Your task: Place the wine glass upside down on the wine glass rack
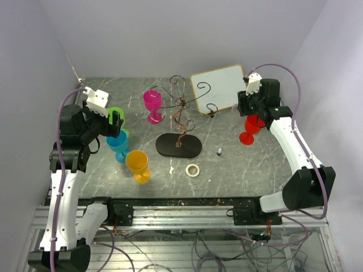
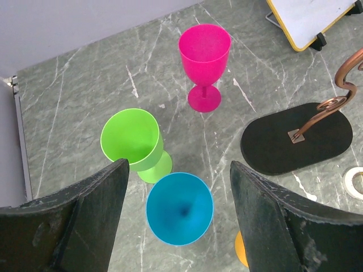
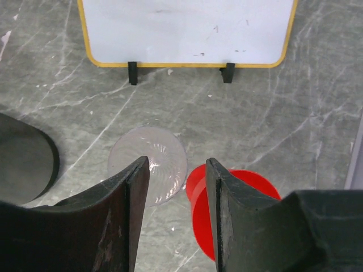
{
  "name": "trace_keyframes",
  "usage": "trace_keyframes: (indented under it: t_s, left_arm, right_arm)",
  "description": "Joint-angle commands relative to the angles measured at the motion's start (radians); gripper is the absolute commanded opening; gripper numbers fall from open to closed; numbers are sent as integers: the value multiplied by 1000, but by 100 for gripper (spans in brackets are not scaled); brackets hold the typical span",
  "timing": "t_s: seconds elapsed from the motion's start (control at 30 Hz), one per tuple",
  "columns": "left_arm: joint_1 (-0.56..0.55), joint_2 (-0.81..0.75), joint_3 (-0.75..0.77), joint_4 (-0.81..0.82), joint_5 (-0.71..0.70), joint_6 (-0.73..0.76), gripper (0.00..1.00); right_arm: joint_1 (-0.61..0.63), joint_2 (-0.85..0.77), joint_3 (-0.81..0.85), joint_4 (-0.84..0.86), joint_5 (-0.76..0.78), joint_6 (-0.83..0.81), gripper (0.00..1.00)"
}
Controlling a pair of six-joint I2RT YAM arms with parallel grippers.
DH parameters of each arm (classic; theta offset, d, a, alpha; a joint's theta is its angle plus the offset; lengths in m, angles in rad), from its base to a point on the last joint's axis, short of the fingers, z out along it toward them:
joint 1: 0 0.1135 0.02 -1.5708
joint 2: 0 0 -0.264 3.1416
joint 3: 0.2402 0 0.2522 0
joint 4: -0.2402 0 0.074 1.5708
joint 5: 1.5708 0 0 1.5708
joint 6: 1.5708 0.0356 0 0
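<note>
**Both sets of jaws released, every glass on the tabletop**

Left jaws hang spread wide and empty above the blue glass (image 2: pixel 180 208). The green glass (image 2: pixel 129 139) stands just beside it, and the pink glass (image 2: pixel 204 48) further off. Right jaws are parted more narrowly and grasp nothing. The red glass (image 3: pixel 249 182) sits under the right-hand one, and a clear ribbed disc lies by the other; I cannot tell what that disc belongs to.

The wine glass rack (image 1: pixel 179 145) stands mid-tabletop (image 1: pixel 238 170) in front of the white board (image 1: pixel 218 82). No glass hangs from its scroll arms. An orange glass (image 1: pixel 137 164) and a tape roll (image 1: pixel 193 170) sit nearer the bases.

The step in hand looks like the reach for a glass, probably one at the right jaws. To do it well:

- Come down centred on the chosen bowl or stem, so neither jaw nudges a neighbour. Red is close enough to the clear disc to topple.
- Close gently, since these cups look light and slick.
- Lift well clear before turning the glass over.
- Slide the stem into a scroll so the foot catches on the wire.
</note>
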State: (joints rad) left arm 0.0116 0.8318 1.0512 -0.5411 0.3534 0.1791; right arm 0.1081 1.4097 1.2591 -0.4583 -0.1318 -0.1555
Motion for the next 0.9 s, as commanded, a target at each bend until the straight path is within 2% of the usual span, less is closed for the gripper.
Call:
trace_keyframes:
  t_s: [0.0,0.2,0.63,0.73,0.87]
  left_arm:
    - [11,-24,20,36,32,9,82]
    - [13,-25,18,38,31,15,82]
    - [13,-23,20,40,39,18,82]
    - [13,-19,22,41,42,17,82]
    - [13,-12,35,37,55,19,82]
  right_arm:
    - [7,15,33,39,58,6,43]
    - [8,45,58,8,48,-1,34]
    - [8,87,74,-15,38,-12,22]
    - [8,84,73,-14,38,-17,17]
    - [7,87,88,-22,40,-22,4]
